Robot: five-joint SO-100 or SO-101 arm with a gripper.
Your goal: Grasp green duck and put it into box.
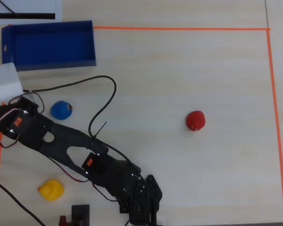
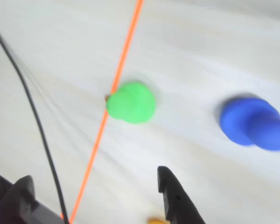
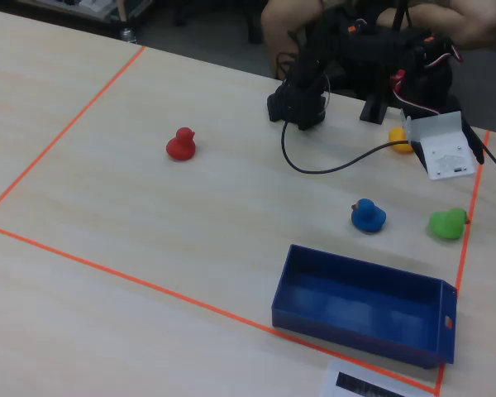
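Two fingers (image 2: pixel 95 189) spread wide, empty; green duck (image 2: pixel 130 102) ahead btwn them, well apart.

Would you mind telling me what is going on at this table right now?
A small robot arm is working among toy ducks. Its hand is open and empty. In the wrist view the green duck sits ahead on the orange tape line, with the blue duck beside it. The box is empty, and the red duck and yellow duck stand apart.
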